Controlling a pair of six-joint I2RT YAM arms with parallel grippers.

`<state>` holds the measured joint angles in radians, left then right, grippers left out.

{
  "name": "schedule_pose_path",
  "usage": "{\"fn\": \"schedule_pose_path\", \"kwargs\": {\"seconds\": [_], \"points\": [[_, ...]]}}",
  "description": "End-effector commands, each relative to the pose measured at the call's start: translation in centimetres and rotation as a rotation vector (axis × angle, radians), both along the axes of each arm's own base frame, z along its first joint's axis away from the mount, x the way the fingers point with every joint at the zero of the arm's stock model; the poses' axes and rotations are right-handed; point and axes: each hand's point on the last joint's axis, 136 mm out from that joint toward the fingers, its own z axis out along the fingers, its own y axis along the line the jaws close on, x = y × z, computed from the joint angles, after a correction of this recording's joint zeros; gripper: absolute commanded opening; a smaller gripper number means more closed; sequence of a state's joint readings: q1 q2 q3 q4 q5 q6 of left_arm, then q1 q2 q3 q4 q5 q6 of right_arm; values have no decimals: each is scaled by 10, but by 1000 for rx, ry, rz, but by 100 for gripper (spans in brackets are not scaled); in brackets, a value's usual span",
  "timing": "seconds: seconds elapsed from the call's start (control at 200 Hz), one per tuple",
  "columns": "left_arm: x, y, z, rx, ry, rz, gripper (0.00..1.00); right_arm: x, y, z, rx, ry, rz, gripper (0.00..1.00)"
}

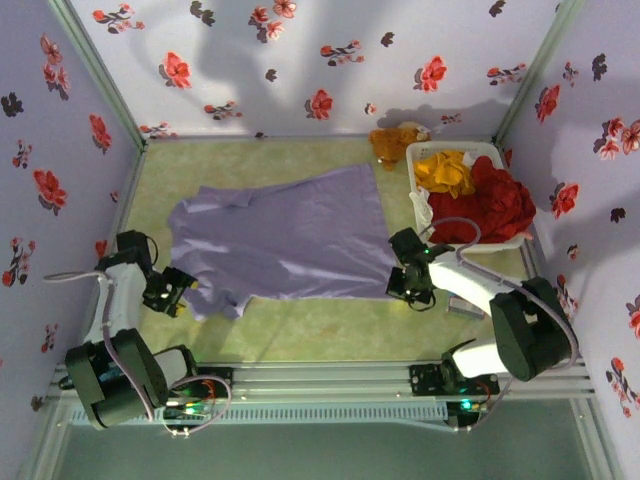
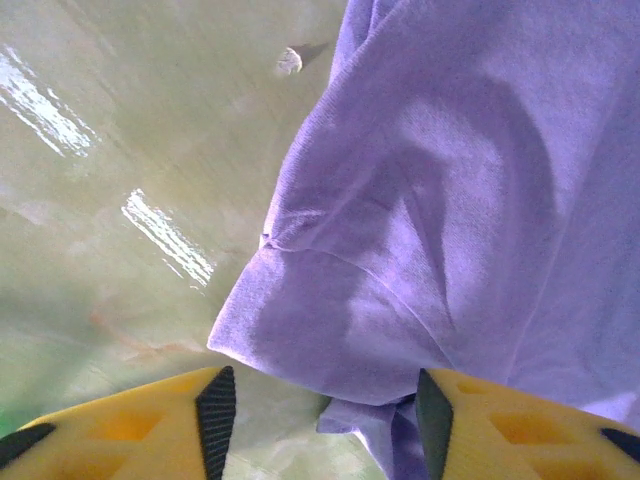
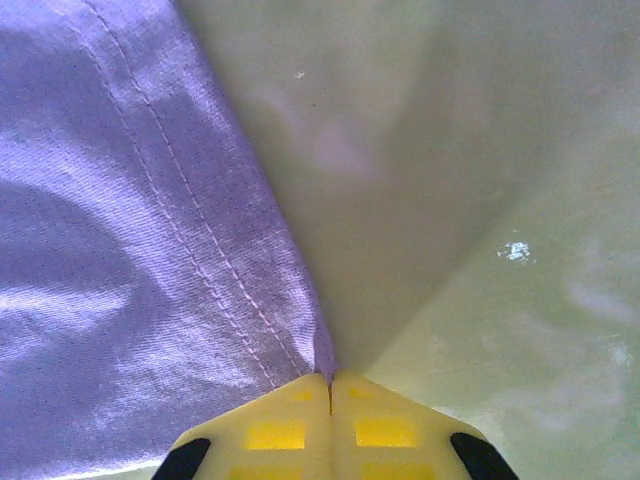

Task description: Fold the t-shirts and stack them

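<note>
Grasp step: right gripper (image 3: 330, 384) pinches purple tee (image 3: 120, 260) hem corner. Left gripper (image 2: 325, 405) spread, sleeve (image 2: 330, 320) below tips; close, then lift together.

Top external camera: mounted high behind the arm bases, angled down and forward, taking in the whole table (image 1: 300, 340) up to the floral back wall (image 1: 300, 60). Left wrist camera: looks along the left gripper (image 2: 325, 410), close over a sleeve of the lavender t-shirt (image 2: 450, 200). Right wrist camera: closer still, along the right gripper (image 3: 330, 385) at a hem corner. All three share the shirt and green tabletop.
</note>
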<state>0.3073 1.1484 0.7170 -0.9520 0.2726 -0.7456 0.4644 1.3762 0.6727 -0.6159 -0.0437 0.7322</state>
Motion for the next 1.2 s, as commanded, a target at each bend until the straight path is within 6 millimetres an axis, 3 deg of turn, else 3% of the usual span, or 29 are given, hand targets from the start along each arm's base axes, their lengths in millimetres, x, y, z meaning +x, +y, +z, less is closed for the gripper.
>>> {"fn": "schedule_pose_path", "kwargs": {"seconds": [0.0, 0.22, 0.675, 0.835, 0.935, 1.095, 1.195], "points": [[-7, -4, -3, -27, 39, -26, 46, -12, -12, 4, -38, 12, 2, 0], [-10, 3, -17, -4, 102, -5, 44, -20, -13, 3, -32, 43, 7, 0], [-10, 8, -58, -13, 186, 60, 44, -9, -8, 13, -36, 33, 35, 0], [-3, 7, -73, -30, 187, 50, 21, -7, -8, 15, -36, 27, 37, 0], [8, 6, -65, -43, 145, 45, 0, -12, -11, 15, -44, 37, 32, 0], [8, 23, -28, 51, 99, 48, 0, -26, -20, 21, -62, 46, 16, 0], [2, 27, -17, 47, 78, 94, 0, -38, -23, 26, -50, 59, 2, 0]]}}
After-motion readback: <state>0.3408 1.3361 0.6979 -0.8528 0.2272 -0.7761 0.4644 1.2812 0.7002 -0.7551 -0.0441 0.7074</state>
